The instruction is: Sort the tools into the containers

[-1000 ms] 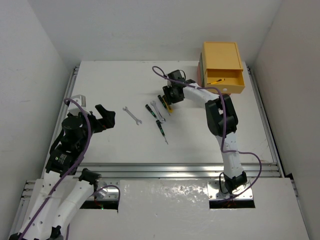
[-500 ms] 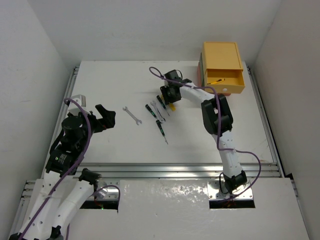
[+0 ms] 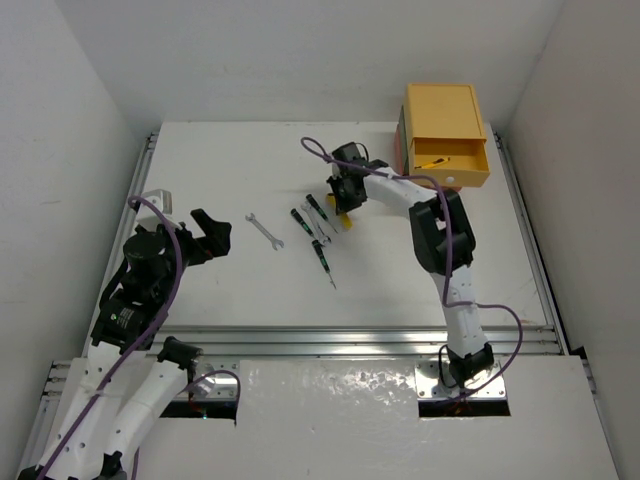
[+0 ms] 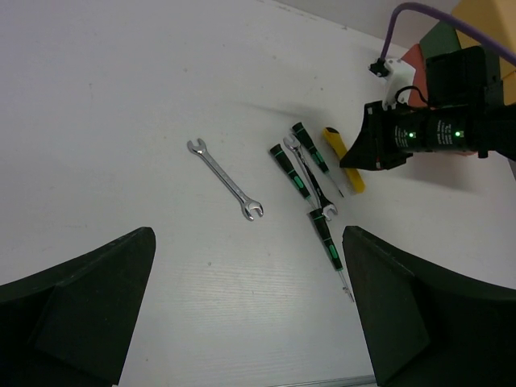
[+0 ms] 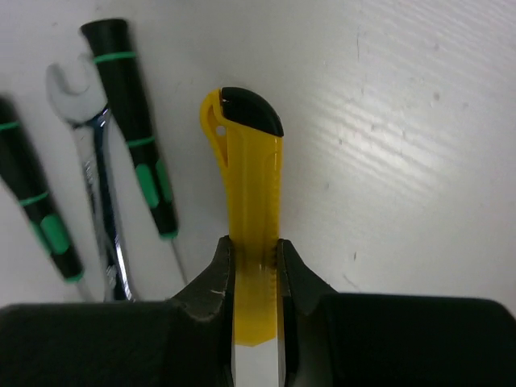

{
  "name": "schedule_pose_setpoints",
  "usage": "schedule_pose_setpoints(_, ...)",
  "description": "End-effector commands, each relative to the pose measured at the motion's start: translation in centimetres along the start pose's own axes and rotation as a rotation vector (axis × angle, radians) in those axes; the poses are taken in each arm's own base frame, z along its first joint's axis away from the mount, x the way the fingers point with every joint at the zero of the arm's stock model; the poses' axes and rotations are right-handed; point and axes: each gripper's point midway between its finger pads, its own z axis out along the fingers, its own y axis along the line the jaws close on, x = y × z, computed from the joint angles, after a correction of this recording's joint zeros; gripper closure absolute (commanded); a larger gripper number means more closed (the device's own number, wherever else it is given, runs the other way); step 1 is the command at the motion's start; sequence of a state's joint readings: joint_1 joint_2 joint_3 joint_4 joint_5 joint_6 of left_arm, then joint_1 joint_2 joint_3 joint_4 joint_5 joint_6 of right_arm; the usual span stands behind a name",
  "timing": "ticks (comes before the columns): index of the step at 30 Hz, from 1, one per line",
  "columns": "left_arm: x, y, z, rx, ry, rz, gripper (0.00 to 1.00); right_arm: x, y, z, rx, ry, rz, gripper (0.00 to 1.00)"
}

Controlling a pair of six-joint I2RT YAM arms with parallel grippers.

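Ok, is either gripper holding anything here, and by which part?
The right gripper pinches the yellow knife tool across its yellow body, near the blade end. The left gripper is open and holds nothing.

No legible text or markings anywhere

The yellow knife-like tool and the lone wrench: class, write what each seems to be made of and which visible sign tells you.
The yellow knife-like tool looks like moulded plastic: uniform colour, smooth, glossy, with a black cap. The lone wrench looks like bare metal, probably steel: thin, silver, with bright glints along its shaft.
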State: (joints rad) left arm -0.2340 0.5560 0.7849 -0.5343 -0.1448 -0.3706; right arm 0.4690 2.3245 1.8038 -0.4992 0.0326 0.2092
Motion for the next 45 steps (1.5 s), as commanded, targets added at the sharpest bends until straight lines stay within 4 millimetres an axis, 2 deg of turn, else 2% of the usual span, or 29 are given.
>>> schedule_pose_setpoints(1,-1.1,-0.4,0.2,0.022,-0.047,0.005,0.00,-4.7,1.4,-7.0,-0.046,-0.153,0.015,1.00)
schedule_pose_setpoints(2,-1.1,-0.4,0.2,0.021,-0.045,0.005,0.00,-6.3,1.5,-10.0,-0.053,-0.218,0.023,1.00)
schedule_pose_setpoints(3,-1.1,-0.4,0.2,0.020,-0.046,0.005,0.00,-7.0,2.0,-11.5,-0.082,-0.246,0.022,1.00)
schedule_pose_setpoints(5,-1.1,-0.4,0.3,0.019,-0.045,0.005,0.00,-8.0,1.5,-14.2,-0.071,-0.299,0.049,1.00)
schedule_pose_setpoints(6,-1.1,-0.4,0.3,0.018,-0.043,0.006,0.00,-9.2,1.2,-17.0,-0.069,-0.356,0.070,1.00)
schedule_pose_setpoints(7,-1.1,-0.3,0.3,0.017,-0.044,0.006,0.00,-9.6,-0.6,-18.3,-0.034,-0.377,0.122,1.00)
schedule_pose_setpoints(8,-1.1,-0.4,0.3,0.017,-0.044,0.006,0.00,-10.4,-2.7,-20.8,-0.015,-0.430,0.225,1.00)
schedule_pose_setpoints(9,-1.1,-0.3,0.3,0.015,-0.044,0.006,0.00,-10.7,-2.7,-22.0,-0.012,-0.454,0.271,1.00)
schedule_pose_setpoints(10,-1.1,-0.3,0.3,0.015,-0.043,0.006,0.00,-10.3,-6.1,-22.7,0.077,-0.479,0.372,1.00)
schedule_pose_setpoints(11,-1.1,-0.3,0.4,0.014,-0.042,0.006,0.00,-10.2,-7.7,-23.7,0.107,-0.517,0.494,1.00)
schedule_pose_setpoints(12,-1.0,-0.3,0.4,0.012,-0.040,0.006,0.00,-10.4,-10.1,-26.5,0.145,-0.598,0.578,1.00)
schedule_pose_setpoints(13,-1.0,-0.3,0.4,0.011,-0.038,0.007,0.00,-9.5,-12.1,-26.7,0.210,-0.643,0.652,1.00)
schedule_pose_setpoints(16,-0.9,-0.3,0.5,0.010,-0.035,0.006,0.00,-8.3,-16.6,-29.4,0.296,-0.772,0.914,1.00)
schedule_pose_setpoints(18,-0.9,-0.3,0.5,0.009,-0.034,0.006,0.00,-7.8,-18.5,-30.1,0.331,-0.799,0.989,1.00)
schedule_pose_setpoints(20,-0.9,-0.2,0.6,0.007,-0.033,0.006,0.00,-7.6,-19.6,-30.3,0.339,-0.804,1.054,1.00)
schedule_pose_setpoints(24,-1.0,-0.2,0.5,0.007,-0.037,0.005,0.00,-7.7,-20.7,-29.5,0.351,-0.795,1.107,0.99)
schedule_pose_setpoints(27,-0.8,-0.2,0.6,0.006,-0.032,0.006,0.00,-6.9,-21.7,-28.5,0.373,-0.766,1.163,0.90)
schedule_pose_setpoints(31,-0.9,-0.2,0.6,0.008,-0.033,0.006,0.00,-5.7,-21.9,-27.4,0.378,-0.746,1.196,0.88)
schedule_pose_setpoints(33,-0.8,-0.3,0.6,0.010,-0.030,0.006,0.00,-5.4,-22.0,-27.1,0.380,-0.737,1.203,0.83)
schedule_pose_setpoints(35,-0.7,-0.3,0.6,0.013,-0.027,0.006,0.00,-5.5,-22.2,-27.1,0.376,-0.733,1.205,0.68)
schedule_pose_setpoints(37,-0.7,-0.3,0.7,0.013,-0.025,0.008,0.00,-5.9,-22.0,-27.3,0.361,-0.731,1.190,0.46)
schedule_pose_setpoints(40,-0.7,-0.4,0.7,0.015,-0.025,0.008,0.00,-6.7,-21.6,-28.2,0.332,-0.736,1.166,0.35)
schedule_pose_setpoints(44,-0.7,-0.4,0.8,0.016,-0.023,0.008,0.00,-7.4,-21.2,-30.3,0.315,-0.781,1.098,0.34)
schedule_pose_setpoints(45,-0.7,-0.4,0.8,0.016,-0.023,0.008,0.00,-7.4,-20.9,-30.3,0.304,-0.780,1.084,0.35)
